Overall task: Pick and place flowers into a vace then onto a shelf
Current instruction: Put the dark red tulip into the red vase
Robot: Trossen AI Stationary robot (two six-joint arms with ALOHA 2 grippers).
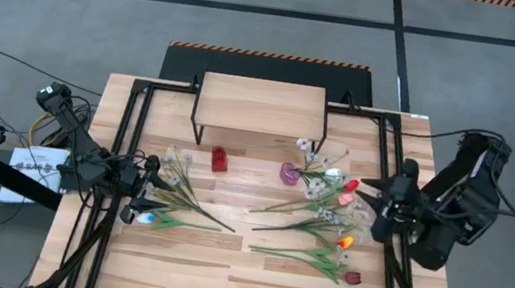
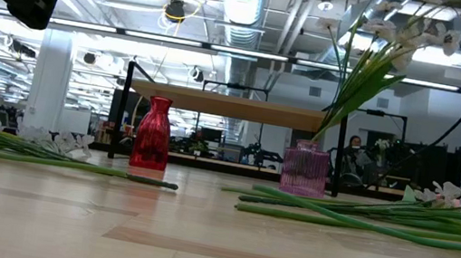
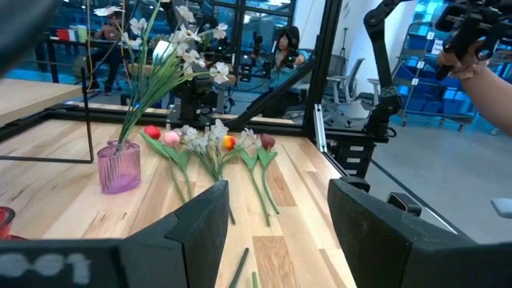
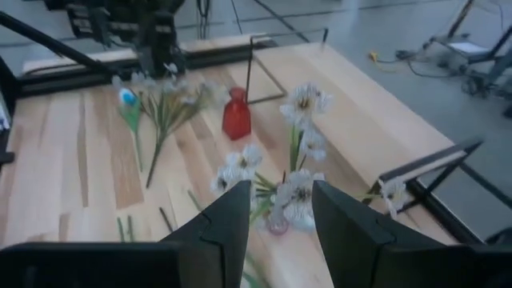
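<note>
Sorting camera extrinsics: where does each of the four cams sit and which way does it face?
High: overhead, straight down; both arms, shelf.
Low: table height, level across; red vase, pink vase, arm part top left.
Left wrist: on left arm, toward pink vase; own open left gripper.
Right wrist: on right arm, toward red vase; own right gripper.
Shared: both vases in every view.

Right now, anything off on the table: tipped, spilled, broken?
Nothing stands out. The red vase and pink vase stand upright in front of the shelf, the pink one holding a white spray. The remaining flowers lie loose on the table.
</note>
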